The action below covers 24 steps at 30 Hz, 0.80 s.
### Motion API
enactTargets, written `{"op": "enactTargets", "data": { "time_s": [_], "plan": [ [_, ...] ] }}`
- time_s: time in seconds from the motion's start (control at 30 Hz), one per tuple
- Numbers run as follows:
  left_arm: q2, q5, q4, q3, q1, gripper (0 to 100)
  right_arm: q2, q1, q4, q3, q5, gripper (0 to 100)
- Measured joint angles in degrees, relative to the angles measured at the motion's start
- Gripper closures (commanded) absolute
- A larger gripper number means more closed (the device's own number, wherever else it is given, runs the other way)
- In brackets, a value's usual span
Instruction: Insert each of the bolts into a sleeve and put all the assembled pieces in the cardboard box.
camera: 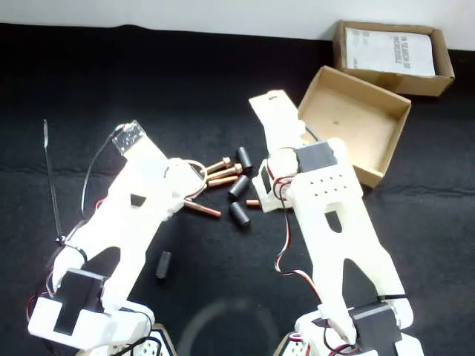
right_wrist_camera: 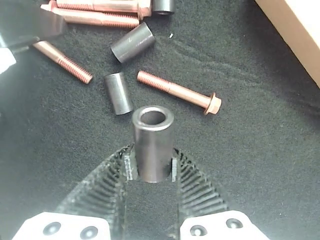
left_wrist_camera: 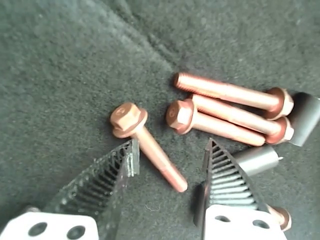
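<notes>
My left gripper (left_wrist_camera: 170,156) is open, its fingers on either side of a copper bolt (left_wrist_camera: 148,145) lying on the black cloth. Three more bolts (left_wrist_camera: 231,109) lie side by side just beyond it, with dark sleeves (left_wrist_camera: 305,118) at their far ends. My right gripper (right_wrist_camera: 152,161) is shut on a dark sleeve (right_wrist_camera: 153,142), held upright with its bore facing the camera. Ahead of it lie a bolt (right_wrist_camera: 179,91) and two loose sleeves (right_wrist_camera: 119,93). From above, the bolts (camera: 222,172) and sleeves (camera: 239,213) are clustered between the arms, and the open cardboard box (camera: 386,159) stands to their right.
One sleeve (camera: 162,265) lies apart, near the left arm's base. A second cardboard box (camera: 443,80) holding a printed sheet sits at the back right. The box wall (right_wrist_camera: 295,30) is well away from my right gripper's fingers. A thin rod (camera: 50,178) stands at the left.
</notes>
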Motion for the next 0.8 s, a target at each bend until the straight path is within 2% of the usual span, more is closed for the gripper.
{"op": "enactTargets", "data": {
  "time_s": [0.67, 0.8],
  "plan": [
    [0.0, 0.0, -0.5, 4.5, -2.1, 78, 0.0, 2.5, -0.1, 0.0, 0.0, 99.1],
    [0.0, 0.0, -2.8, 5.5, -2.1, 78, 0.0, 2.9, -0.1, 0.0, 0.0, 99.1]
  ]
}}
